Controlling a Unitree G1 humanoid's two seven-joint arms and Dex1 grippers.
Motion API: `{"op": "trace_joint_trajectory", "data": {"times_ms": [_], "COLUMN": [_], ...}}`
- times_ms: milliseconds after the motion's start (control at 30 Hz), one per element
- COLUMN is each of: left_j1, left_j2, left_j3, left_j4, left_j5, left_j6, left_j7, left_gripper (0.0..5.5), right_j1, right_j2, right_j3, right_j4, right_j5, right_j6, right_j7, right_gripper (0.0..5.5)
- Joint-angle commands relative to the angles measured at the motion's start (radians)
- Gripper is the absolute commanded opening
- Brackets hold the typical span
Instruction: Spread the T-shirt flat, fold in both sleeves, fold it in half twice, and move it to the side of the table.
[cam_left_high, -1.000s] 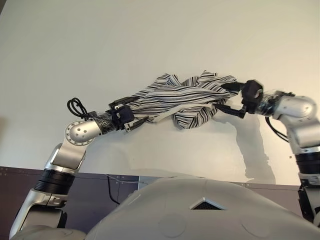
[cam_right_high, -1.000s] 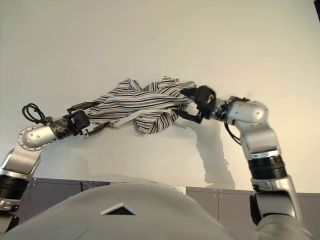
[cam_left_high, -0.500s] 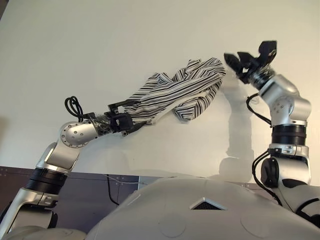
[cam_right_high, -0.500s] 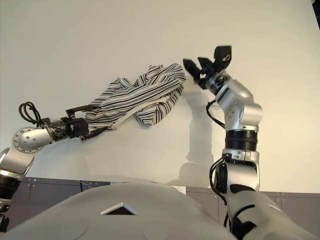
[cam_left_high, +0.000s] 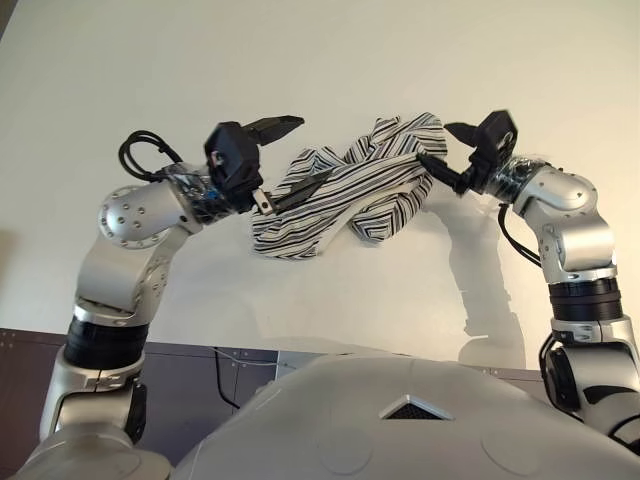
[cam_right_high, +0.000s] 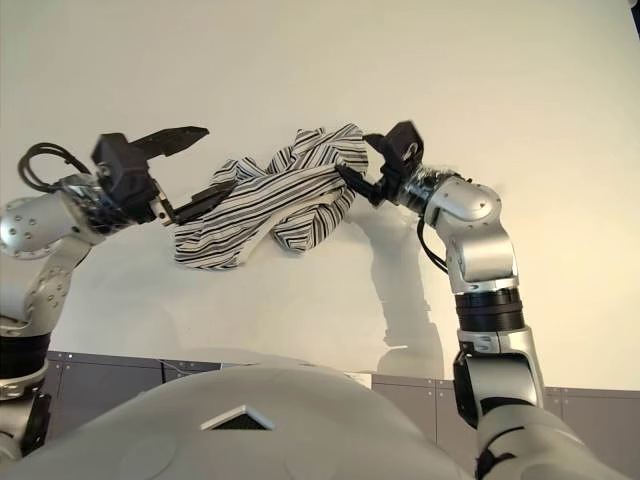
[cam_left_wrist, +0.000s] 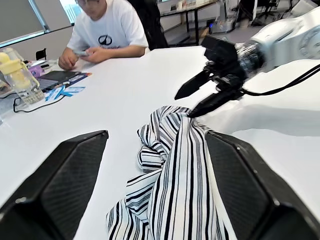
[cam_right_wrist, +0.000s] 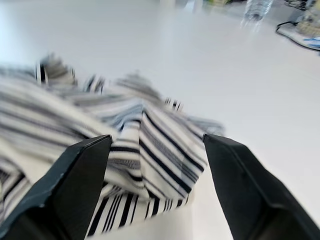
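The black-and-white striped T-shirt (cam_left_high: 335, 190) lies crumpled in a heap on the white table (cam_left_high: 330, 60), in the middle. My left gripper (cam_left_high: 317, 144) is open, raised over the heap's left end; its lower finger (cam_left_high: 300, 185) is well above the cloth and holds nothing. In the left wrist view the shirt (cam_left_wrist: 175, 170) lies between and ahead of the two dark fingers. My right gripper (cam_left_high: 433, 141) is open at the heap's right end, its fingers astride the top fold. The right wrist view shows striped cloth (cam_right_wrist: 145, 145) between its fingers (cam_right_wrist: 75, 185).
The table's front edge (cam_left_high: 200, 345) runs just ahead of me. On the far side stand a clear container with yellow contents (cam_left_wrist: 20, 75), a cable and some cards (cam_left_wrist: 65, 91), and a bottle (cam_right_wrist: 257, 7). Bare white tabletop surrounds the shirt.
My left gripper, already open, has lifted away from the shirt; the shirt's left end lies on the table. My right gripper, already open, has moved sideways to the right end.
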Motion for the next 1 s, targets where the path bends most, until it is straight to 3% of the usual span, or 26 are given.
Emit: {"op": "trace_joint_trajectory", "data": {"times_ms": [33, 200, 367, 633, 867, 1000], "left_j1": [-0.028, -0.063, -0.017, 0.022, 0.135, 0.186], "left_j2": [-0.014, -0.123, -0.137, -0.112, -0.03, -0.037], "left_j3": [-0.136, -0.134, -0.138, -0.107, 0.039, 0.045], "left_j4": [0.188, 0.462, 0.528, 0.597, 0.595, 0.453], "left_j5": [0.211, 0.346, 0.391, 0.42, 0.373, 0.28], "left_j6": [-0.053, -0.14, -0.159, -0.154, -0.146, -0.145], "left_j7": [-0.009, 0.125, 0.126, 0.138, 0.152, 0.053], "left_gripper": [3.6, 3.6, 3.6, 3.6, 3.6, 3.6], "right_j1": [0.042, 0.068, 0.025, 0.0, 0.129, 0.049], "right_j2": [0.005, -0.042, -0.045, -0.102, -0.361, -0.347], "right_j3": [-0.002, 0.001, -0.006, 0.168, 0.059, 0.034], "right_j4": [-0.11, -0.129, -0.019, 0.229, 0.122, 0.138], "right_j5": [0.108, 0.101, -0.002, -0.355, -0.299, -0.303], "right_j6": [0.028, 0.013, -0.055, -0.289, -0.288, -0.281], "right_j7": [0.101, 0.14, 0.06, -0.072, 0.095, 0.063], "right_gripper": [3.36, 3.36, 3.36, 3.36, 3.36, 3.36]}}
